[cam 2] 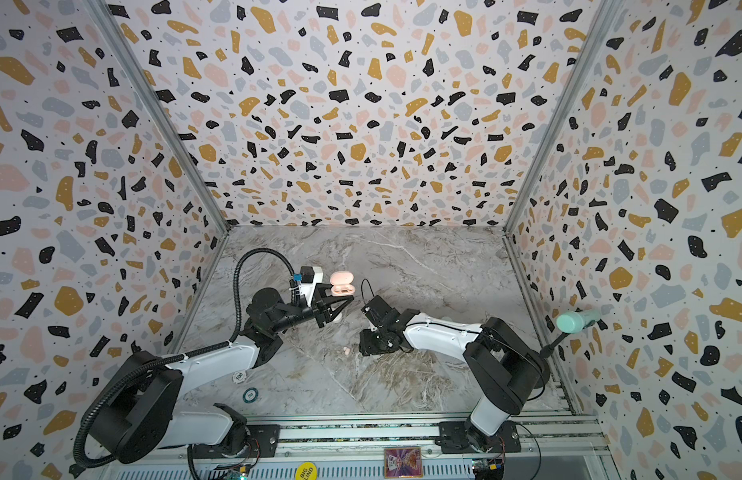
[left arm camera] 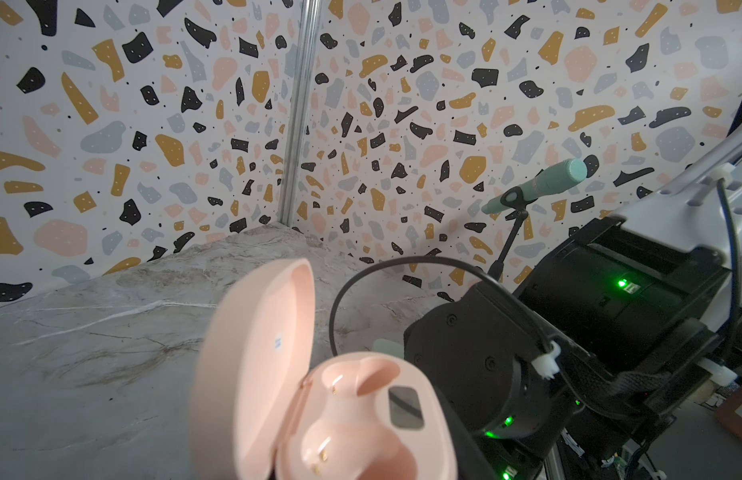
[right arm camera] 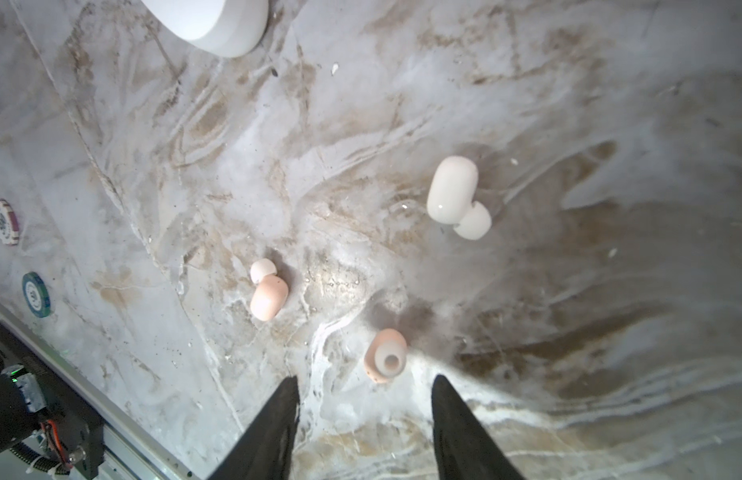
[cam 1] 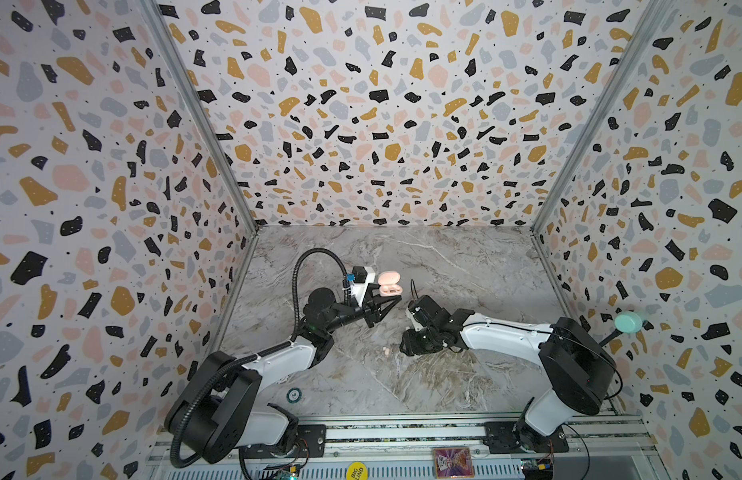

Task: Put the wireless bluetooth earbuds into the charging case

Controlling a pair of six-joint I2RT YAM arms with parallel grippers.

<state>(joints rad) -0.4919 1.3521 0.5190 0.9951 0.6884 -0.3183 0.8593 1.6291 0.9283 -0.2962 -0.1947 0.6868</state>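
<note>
A pale pink charging case (cam 1: 389, 284) hangs above the marble table with its lid swung open. My left gripper (cam 1: 397, 299) is shut on its base. In the left wrist view both sockets of the case (left arm camera: 361, 415) are bare. Two pale pink earbuds lie on the table in the right wrist view. One earbud (right arm camera: 385, 356) sits just beyond the tips of my right gripper (right arm camera: 366, 381), which is open with nothing between its fingers. The second pink earbud (right arm camera: 269, 293) lies further off to one side. A white earbud (right arm camera: 454, 195) lies beyond them.
A white oval case (right arm camera: 219, 25) rests on the table (cam 1: 465, 270), partly cut off by the frame edge. Two poker chips (right arm camera: 36, 294) lie near the front rail (cam 1: 402, 432). A teal microphone (cam 1: 627, 322) on a stand juts out at the right wall.
</note>
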